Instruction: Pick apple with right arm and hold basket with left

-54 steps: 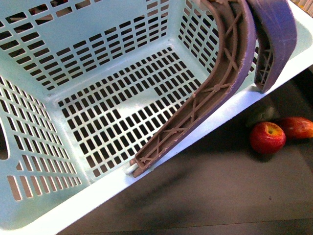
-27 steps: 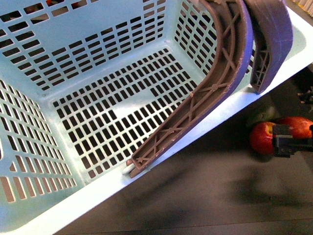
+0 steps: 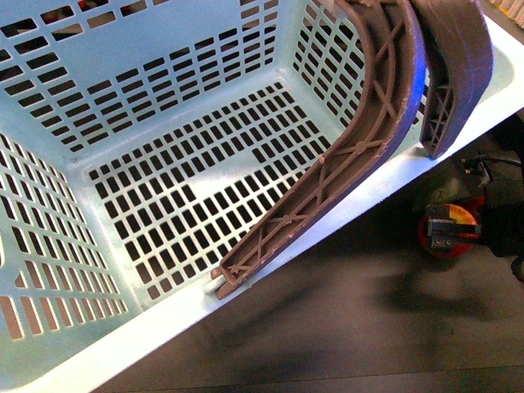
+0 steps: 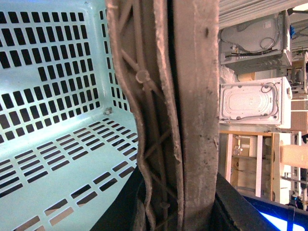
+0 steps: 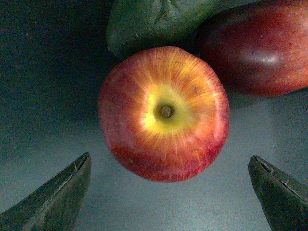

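Basket (image 3: pixel 164 332), handles (image 4: pixel 192 96) clamped in left gripper (image 4: pixel 180 207); just beside its rim, right gripper (image 5: pixel 169 158), jaws apart, hovers over apple (image 5: pixel 163 113); off-centre closing could roll it against the adjoining green fruit (image 5: pixel 154 19)

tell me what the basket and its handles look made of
The basket looks like light turquoise moulded plastic, smooth with a slight sheen; the evenly slotted walls and floor suggest moulding. The handles look like brown-mauve plastic with a duller, matte finish; their cross-ribbed undersides look moulded too.

brown handles (image 4: pixel 192 96) pressed together between dark jaws, turquoise slotted basket (image 4: pixel 72 118)
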Robot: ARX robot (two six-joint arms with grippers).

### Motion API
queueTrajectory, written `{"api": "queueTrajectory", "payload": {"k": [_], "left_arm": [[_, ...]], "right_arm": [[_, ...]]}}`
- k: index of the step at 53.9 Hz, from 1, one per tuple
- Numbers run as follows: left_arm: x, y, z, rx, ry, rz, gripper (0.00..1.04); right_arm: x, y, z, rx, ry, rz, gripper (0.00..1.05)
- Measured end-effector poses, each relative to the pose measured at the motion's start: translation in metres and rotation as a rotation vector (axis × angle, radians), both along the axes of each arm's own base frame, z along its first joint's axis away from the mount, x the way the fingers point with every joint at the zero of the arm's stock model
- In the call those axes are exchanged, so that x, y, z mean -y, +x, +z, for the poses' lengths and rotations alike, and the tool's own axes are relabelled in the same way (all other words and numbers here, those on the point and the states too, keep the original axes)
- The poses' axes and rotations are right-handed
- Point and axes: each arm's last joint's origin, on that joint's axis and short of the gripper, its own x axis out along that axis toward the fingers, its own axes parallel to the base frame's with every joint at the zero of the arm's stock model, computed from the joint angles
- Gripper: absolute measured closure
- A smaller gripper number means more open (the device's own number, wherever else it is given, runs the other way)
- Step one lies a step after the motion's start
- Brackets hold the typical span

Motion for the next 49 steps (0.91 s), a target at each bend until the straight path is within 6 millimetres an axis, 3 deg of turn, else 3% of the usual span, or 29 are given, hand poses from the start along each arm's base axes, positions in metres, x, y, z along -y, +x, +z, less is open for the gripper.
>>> {"api": "queueTrajectory", "payload": {"k": [26, 30, 36, 49], "left_arm": [[0.000, 0.000, 0.000, 0.000, 0.000, 0.000, 0.85], [0.000, 0.000, 0.000, 0.000, 0.000, 0.000, 0.85], [0.000, 0.000, 0.000, 0.000, 0.000, 0.000, 0.85], [0.000, 0.000, 0.000, 0.000, 0.000, 0.000, 0.85]], "right_arm": [[-0.002, 0.031, -0.017, -0.042, -0.015, -0.017, 0.09], [-0.003, 0.031, -0.018, -0.045, -0.011, -0.022, 0.12], [-0.004, 0.031, -0.019, -0.044, -0.010, -0.020, 0.25], [-0.003, 0.016, -0.008, -0.004, -0.010, -0.008, 0.25]]}}
